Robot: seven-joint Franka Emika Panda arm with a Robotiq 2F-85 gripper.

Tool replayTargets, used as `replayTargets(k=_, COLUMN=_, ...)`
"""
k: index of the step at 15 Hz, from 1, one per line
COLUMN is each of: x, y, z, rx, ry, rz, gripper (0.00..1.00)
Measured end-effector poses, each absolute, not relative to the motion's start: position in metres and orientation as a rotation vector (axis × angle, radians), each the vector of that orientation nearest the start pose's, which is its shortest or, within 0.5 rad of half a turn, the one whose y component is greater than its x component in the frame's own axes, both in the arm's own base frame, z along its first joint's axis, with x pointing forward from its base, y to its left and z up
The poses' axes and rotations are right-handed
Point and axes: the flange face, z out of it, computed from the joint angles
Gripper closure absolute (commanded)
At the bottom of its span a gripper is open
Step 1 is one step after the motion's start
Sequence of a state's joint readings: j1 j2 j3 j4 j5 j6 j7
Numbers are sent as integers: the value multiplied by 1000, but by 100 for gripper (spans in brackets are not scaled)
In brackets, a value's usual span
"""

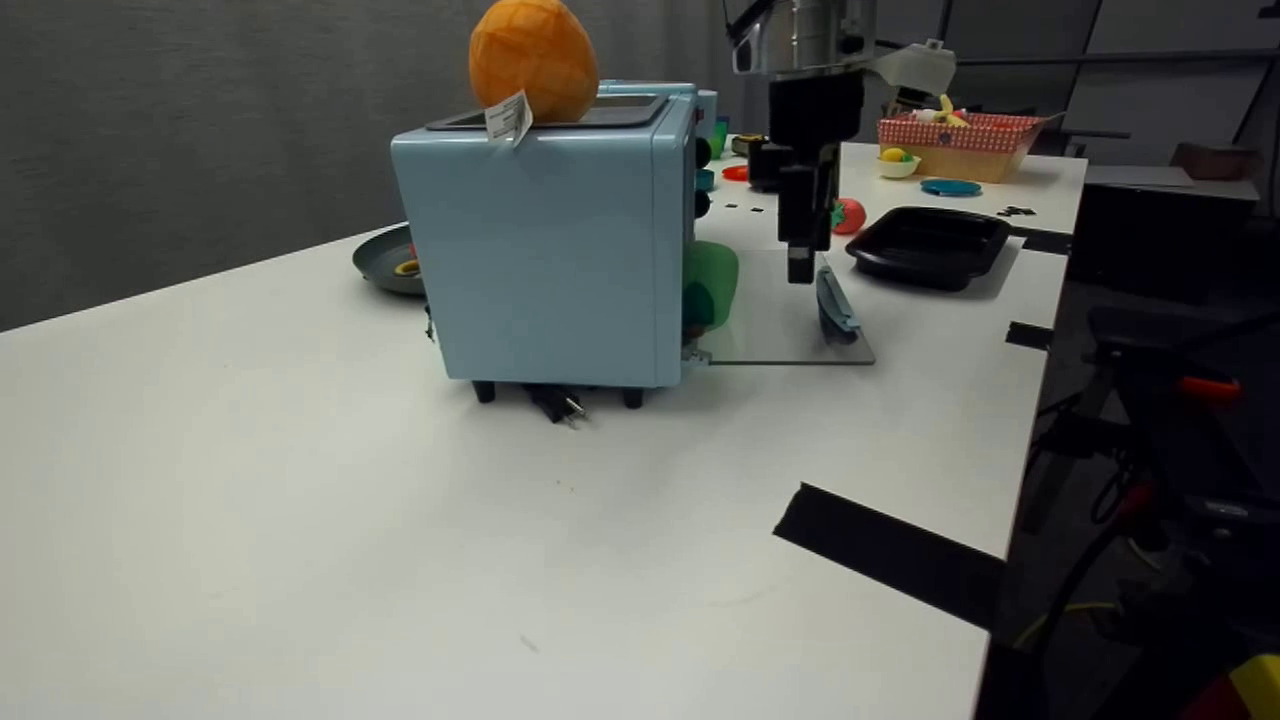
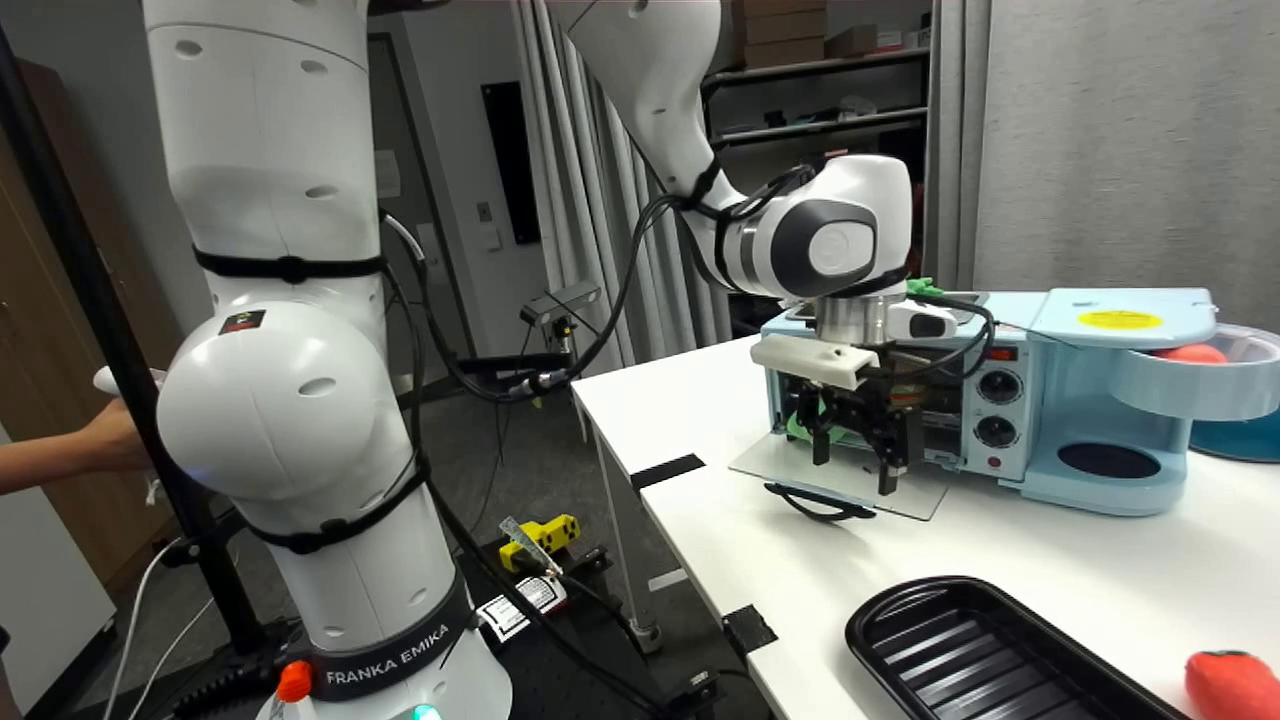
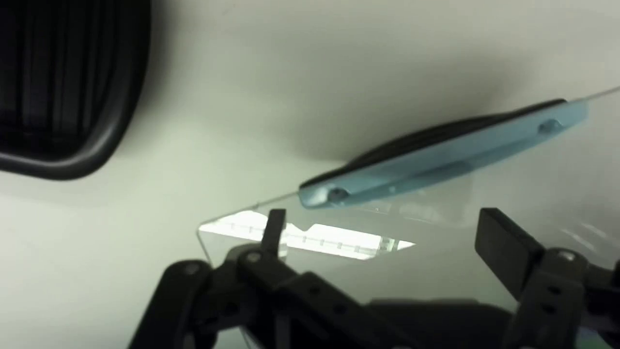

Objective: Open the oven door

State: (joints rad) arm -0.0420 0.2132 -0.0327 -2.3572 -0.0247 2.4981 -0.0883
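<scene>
In an exterior view, a light grey fabric curtain (image 2: 1130, 150) hangs behind the flat white bench (image 2: 680, 410), whose slim grey leg (image 2: 625, 530) ends in a caster (image 2: 648, 636). Further left: dark open shelving (image 2: 820, 127) bearing brown rectangular boxes (image 2: 785, 28), pale grey pleated curtain (image 2: 690, 310), grey door (image 2: 388, 110). Below: dark grey floor (image 2: 560, 460). Wrist view: bright white reflected light (image 3: 329, 240).

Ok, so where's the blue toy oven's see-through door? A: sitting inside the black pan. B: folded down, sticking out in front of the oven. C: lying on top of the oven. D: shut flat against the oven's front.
B: both exterior views show the oven door folded down in front of the oven, its handle at the edge away from the oven.
</scene>
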Motion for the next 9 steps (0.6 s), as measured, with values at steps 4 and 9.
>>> replayTargets(k=4, x=520, y=4, z=264, rx=-3158, ry=-101, rz=4, gripper=0)
replayTargets(k=9, x=524, y=27, z=288, rx=-3169, ry=-120, rz=-74, gripper=0)
